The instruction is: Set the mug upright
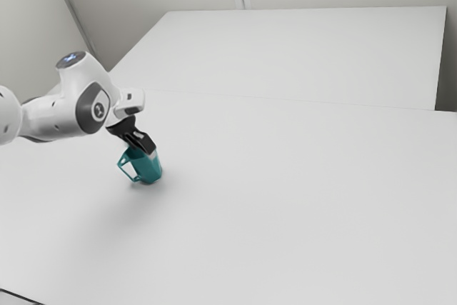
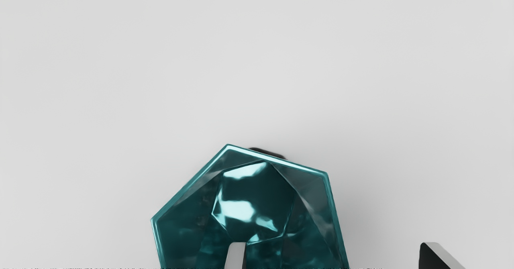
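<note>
One mark (image 1: 70,58) too small to read topped our arm (image 1: 53,117), above one teal mug (image 1: 149,170), across whose rim our one gripper's (image 1: 142,150) two fingers (image 2: 237,257) stood spread.

Can't read a single word, brand or number. Can make out just two marks, both on the white arm (image 1: 84,83): a small pale mark (image 1: 99,111) on the dark side cap (image 1: 87,103), too small to read as a letter or a sign, and a bluish-white mark (image 1: 71,58) on the dark round top cap (image 1: 80,55), roughly like a cross but likewise too small to make out.
</note>
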{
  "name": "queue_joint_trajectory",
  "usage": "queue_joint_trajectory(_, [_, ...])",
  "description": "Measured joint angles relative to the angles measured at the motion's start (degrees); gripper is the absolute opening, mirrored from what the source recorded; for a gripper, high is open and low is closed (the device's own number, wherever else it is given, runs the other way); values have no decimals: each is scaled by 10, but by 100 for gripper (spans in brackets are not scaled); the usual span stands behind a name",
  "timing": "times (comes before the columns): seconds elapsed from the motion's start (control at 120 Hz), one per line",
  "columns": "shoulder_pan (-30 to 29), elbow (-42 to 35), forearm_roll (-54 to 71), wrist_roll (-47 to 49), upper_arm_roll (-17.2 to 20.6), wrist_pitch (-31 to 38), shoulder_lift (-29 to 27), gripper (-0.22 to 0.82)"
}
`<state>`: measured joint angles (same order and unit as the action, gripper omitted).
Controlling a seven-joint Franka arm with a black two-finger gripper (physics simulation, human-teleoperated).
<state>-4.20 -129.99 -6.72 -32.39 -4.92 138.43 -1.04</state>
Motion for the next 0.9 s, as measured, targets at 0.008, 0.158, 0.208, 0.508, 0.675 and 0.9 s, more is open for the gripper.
queue_joint_trajectory(0.008, [0,2,0,0,0,-2,-1,45])
queue_joint_trajectory(0.158, [3,65,0,8,-1,-66,-5,53])
queue_joint_trajectory(0.208, [5,99,0,12,-1,-98,-1,55])
queue_joint_trajectory(0.508, [35,313,7,39,-6,-274,71,59])
queue_joint_trajectory(0.675, [47,389,19,50,-7,-347,87,60])
queue_joint_trajectory(0.9, [46,403,21,64,-8,-394,82,60])
